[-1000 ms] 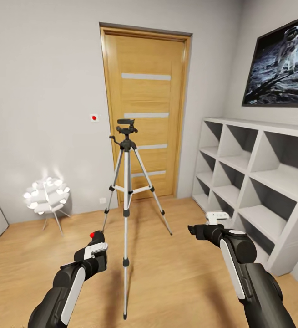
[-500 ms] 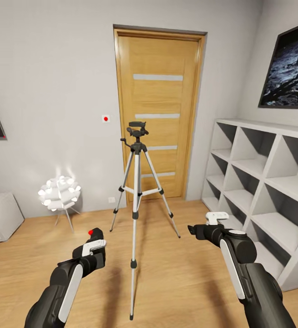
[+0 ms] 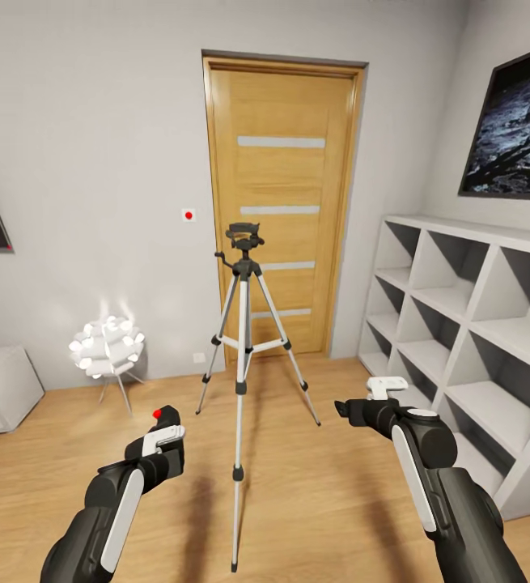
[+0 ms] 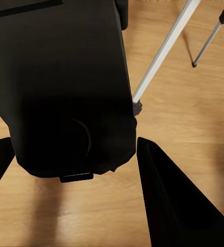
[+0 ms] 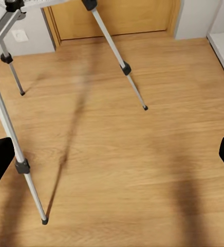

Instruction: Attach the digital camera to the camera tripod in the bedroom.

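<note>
- The view has steadied on the camera tripod (image 3: 242, 356), centred before the door (image 3: 281, 202); approach seems finished.
- Left gripper (image 4: 73, 154) pinches the digital camera (image 4: 60, 87).
- Right gripper (image 5: 112, 157) fingers spread, empty.

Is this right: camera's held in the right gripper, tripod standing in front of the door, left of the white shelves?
Wrong gripper. The left wrist view shows the digital camera between the fingers of the left gripper; the right gripper is open with only floor between its fingers. The rest holds: in the head view the camera tripod stands before the door, left of the white shelves.
</note>
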Controlling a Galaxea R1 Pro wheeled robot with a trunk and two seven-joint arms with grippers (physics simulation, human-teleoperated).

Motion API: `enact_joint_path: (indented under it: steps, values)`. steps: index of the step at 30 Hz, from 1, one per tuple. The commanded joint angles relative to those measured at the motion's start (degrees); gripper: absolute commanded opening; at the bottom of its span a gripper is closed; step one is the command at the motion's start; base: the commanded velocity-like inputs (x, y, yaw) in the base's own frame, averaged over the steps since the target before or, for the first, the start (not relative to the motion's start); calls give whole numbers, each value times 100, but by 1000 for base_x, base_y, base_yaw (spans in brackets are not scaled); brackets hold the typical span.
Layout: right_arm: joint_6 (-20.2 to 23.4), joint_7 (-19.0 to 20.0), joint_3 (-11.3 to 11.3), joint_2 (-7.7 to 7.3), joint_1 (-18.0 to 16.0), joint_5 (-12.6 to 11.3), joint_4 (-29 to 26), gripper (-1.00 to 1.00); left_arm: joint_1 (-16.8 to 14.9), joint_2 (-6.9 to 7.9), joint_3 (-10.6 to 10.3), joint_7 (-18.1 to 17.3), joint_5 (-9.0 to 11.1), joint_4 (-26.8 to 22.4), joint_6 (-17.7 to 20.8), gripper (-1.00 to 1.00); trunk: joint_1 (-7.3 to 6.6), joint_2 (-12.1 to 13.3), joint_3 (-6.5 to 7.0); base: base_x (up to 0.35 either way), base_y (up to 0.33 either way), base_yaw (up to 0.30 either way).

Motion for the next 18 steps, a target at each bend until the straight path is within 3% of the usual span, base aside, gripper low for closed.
enact_joint_path:
  steps: [1, 7, 10, 13, 18]
  values:
    - [26, 13, -4, 1, -5, -4, -5, 100, -4, -4, 8, 33, 46, -8, 32, -100, -23, 38, 12, 0, 0, 0]
    - [25, 91, -5, -3, -5, -5, -5, 100, -4, -4, 8, 28, 57, -12, 46, -100, -154, 278, 120, 0, 0, 0]
    - [19, 528, -14, -46, -9, 9, -5, 100, 2, 1, 10, 26, 65, -37, 97, -100, -220, 399, 173, 0, 0, 0]
    - [0, 967, -18, -187, -4, 17, -5, 100, 43, 20, 39, 7, 67, -76, 120, -100, -286, 519, 227, 0, 0, 0]
    - [-52, 1542, -27, -559, 13, 19, -5, 100, 131, 82, 185, -36, 77, -254, 156, -100, -396, 720, 317, 0, 0, 0]
